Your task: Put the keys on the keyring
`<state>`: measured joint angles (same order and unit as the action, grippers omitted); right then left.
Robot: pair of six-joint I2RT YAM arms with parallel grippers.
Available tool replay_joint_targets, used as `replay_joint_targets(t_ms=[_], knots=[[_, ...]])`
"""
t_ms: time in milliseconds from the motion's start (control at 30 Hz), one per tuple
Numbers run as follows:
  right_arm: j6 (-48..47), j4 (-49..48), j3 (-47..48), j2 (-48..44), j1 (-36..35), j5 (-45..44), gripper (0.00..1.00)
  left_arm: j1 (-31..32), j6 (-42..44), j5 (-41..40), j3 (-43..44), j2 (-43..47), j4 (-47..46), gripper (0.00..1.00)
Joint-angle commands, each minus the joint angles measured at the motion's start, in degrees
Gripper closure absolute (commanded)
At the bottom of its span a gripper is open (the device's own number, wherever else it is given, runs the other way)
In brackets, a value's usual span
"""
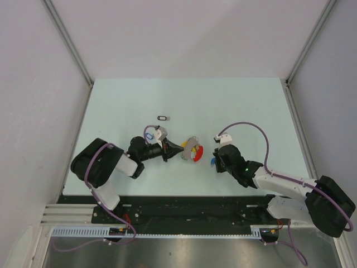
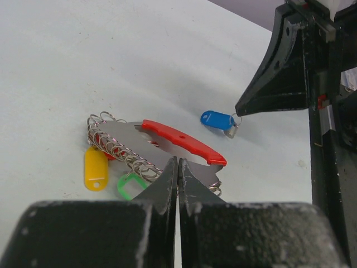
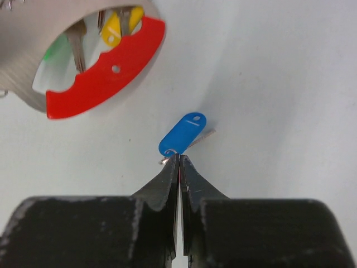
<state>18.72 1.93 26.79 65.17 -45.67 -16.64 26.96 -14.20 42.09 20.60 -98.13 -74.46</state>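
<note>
Left tool (image 2: pixel 178 167): jaws pressed tight together, tips pinching the near edge of the keyring (image 2: pixel 184 142), a flat silver metal ring plate with a red curved plastic band on its far side and a row of small wire rings along its left edge. The plate sits tilted, its gripped edge raised. An oblong yellow tag (image 2: pixel 96 167) and an oblong green tag (image 2: pixel 130 187) hang off those wire rings and lie on the pale green counter (image 1: pixel 240 100) just beside the plate.

Right tool (image 3: pixel 178 159): narrow, jaws closed on the tiny wire loop at the end of the small silver blue-tagged key (image 3: pixel 182 134). The blue oblong tag points away from the tips and the silver blade pokes out from under it. Cannot tell if the tag rests on the counter or hangs just above it. This key is near the keyring's red band, not touching it.

From the top view, the two tools face each other mid-counter, with the keyring and blue-tagged key between them. A small silver black-tagged key (image 1: pixel 163 118) lies alone further back, well apart from both tools.
</note>
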Motion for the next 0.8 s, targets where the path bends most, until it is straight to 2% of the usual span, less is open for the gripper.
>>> replay_joint_targets(t_ms=[0, 67, 100, 233, 367, 500, 767], knots=[[3.77, 2.80, -0.77, -1.88, -1.61, 2.58, 0.88, -0.33, 1.54, -0.34, -0.56, 2.06, -3.50, 1.00], [4.83, 5.87, -0.68, -3.98, -1.62, 5.02, 0.78, -0.33, 1.54, -0.25, -0.56, 2.15, -3.42, 1.00], [5.62, 6.93, -0.33, -4.95, -1.62, 6.00, 0.70, -0.42, 1.54, -0.25, -0.65, 2.32, -3.42, 1.00], [5.01, 13.08, 2.74, -7.16, 1.54, 12.92, 0.56, -0.33, 1.54, 0.10, -0.65, 2.59, -2.71, 1.00], [2.55, 17.48, 6.87, -4.35, 8.56, 20.76, 0.55, -0.42, 1.54, 0.36, -0.65, 2.68, -2.28, 0.99], [1.58, 18.98, 9.95, 1.52, 9.81, 23.50, 0.57, -0.42, 1.80, 0.45, -0.74, 3.29, -1.48, 1.00], [-1.05, 16.61, 10.31, 7.43, 13.58, 28.59, 0.62, -0.33, 2.24, 0.80, -0.82, 3.38, -0.69, 1.00]])
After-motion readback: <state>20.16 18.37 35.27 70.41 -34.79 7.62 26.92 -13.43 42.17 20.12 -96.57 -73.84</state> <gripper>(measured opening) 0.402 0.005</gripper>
